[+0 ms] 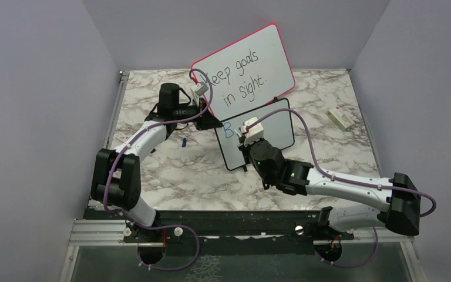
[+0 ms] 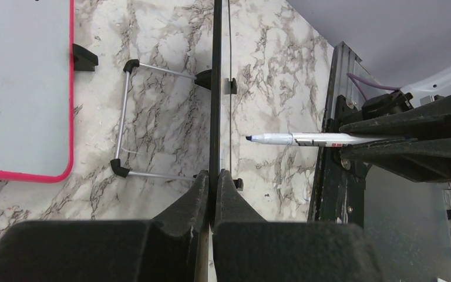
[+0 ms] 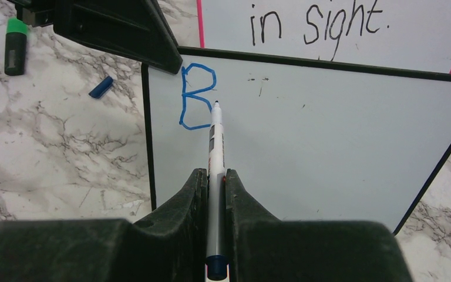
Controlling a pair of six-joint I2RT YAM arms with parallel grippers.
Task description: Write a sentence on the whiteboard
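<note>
The black-framed whiteboard (image 1: 270, 132) stands tilted on the marble table, and the left wrist view shows it edge-on (image 2: 215, 88). My left gripper (image 2: 213, 176) is shut on its side edge, near the top left corner (image 1: 211, 120). My right gripper (image 3: 215, 176) is shut on a white marker (image 3: 216, 147) in front of the board (image 3: 329, 135). Of the sentence, one blue letter B (image 3: 197, 97) is written at the board's upper left. The marker tip sits just right of the B's lower loop; I cannot tell whether it touches. The same marker (image 2: 305, 139) points at the board face.
A larger pink-framed board (image 1: 243, 67) with black writing leans behind the whiteboard. A blue cap (image 3: 101, 87) and a green marker (image 3: 16, 44) lie on the table to the left. A small white box (image 1: 341, 117) lies at the right. A wire stand (image 2: 135, 117) sits behind the whiteboard.
</note>
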